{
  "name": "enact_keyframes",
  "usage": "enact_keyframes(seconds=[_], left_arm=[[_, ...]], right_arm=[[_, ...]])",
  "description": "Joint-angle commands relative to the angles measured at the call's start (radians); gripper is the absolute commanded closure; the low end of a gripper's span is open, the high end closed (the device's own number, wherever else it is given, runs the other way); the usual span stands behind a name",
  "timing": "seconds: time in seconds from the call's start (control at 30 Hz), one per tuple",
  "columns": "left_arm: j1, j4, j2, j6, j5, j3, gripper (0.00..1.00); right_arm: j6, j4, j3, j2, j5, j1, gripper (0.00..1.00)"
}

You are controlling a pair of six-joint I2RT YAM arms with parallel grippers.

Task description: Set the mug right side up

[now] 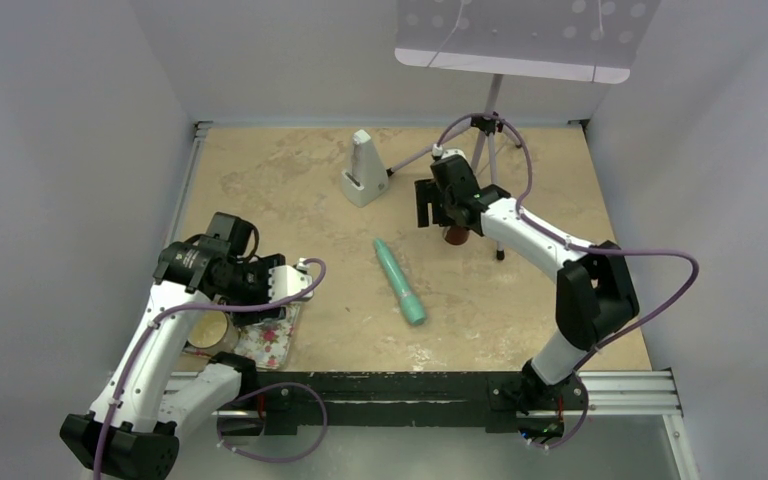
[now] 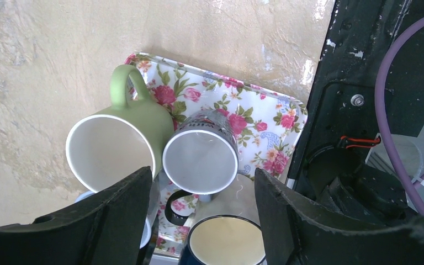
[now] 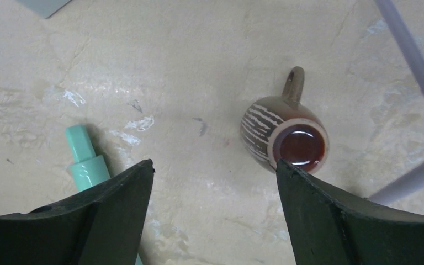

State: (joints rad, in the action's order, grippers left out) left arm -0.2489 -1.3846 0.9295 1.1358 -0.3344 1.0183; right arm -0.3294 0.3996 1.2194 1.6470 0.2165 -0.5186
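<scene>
A brown mug with white stripes (image 3: 284, 135) stands on the table with what looks like its glossy base facing up and its handle pointing away. In the top view it (image 1: 455, 238) shows just below my right gripper (image 1: 438, 205). My right gripper (image 3: 215, 165) is open and empty above the table, with its right fingertip (image 3: 303, 187) just in front of the mug and not touching it. My left gripper (image 2: 203, 174) is open and empty, hovering over mugs on a floral tray (image 2: 270, 118) at the near left (image 1: 270, 340).
On the tray stand a green mug (image 2: 121, 138), a dark mug with a white inside (image 2: 201, 157) and a navy mug (image 2: 226, 243). A teal tube (image 1: 400, 282) lies mid-table. A white wedge-shaped block (image 1: 364, 170) and a tripod stand (image 1: 490, 130) are at the back.
</scene>
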Motion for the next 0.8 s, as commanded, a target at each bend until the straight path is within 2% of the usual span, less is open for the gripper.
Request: enact_keyframes(seconds=[0.0, 0.1, 0.23, 0.43, 0.57, 0.77], left_arm=[[0.005, 0.004, -0.001, 0.0, -0.043, 0.046, 0.28], [0.005, 0.008, -0.002, -0.008, -0.05, 0.046, 0.28], [0.005, 0.003, -0.011, -0.008, -0.043, 0.051, 0.28], [0.005, -0.01, -0.037, -0.008, -0.044, 0.049, 0.28], [0.005, -0.013, -0.047, -0.014, -0.049, 0.051, 0.28], [0.005, -0.015, -0.051, -0.013, -0.054, 0.053, 0.28]], right_arm=[[-0.03, 0.142, 0.113, -0.032, 0.194, -0.005, 0.13], [-0.092, 0.256, 0.2, 0.056, 0.297, 0.001, 0.02], [-0.122, 0.308, 0.263, 0.162, 0.29, 0.017, 0.01], [-0.116, 0.274, 0.26, 0.247, 0.262, 0.035, 0.01], [-0.115, 0.231, 0.224, 0.257, 0.241, 0.052, 0.06], [-0.112, 0.148, 0.145, 0.252, 0.174, 0.075, 0.27]])
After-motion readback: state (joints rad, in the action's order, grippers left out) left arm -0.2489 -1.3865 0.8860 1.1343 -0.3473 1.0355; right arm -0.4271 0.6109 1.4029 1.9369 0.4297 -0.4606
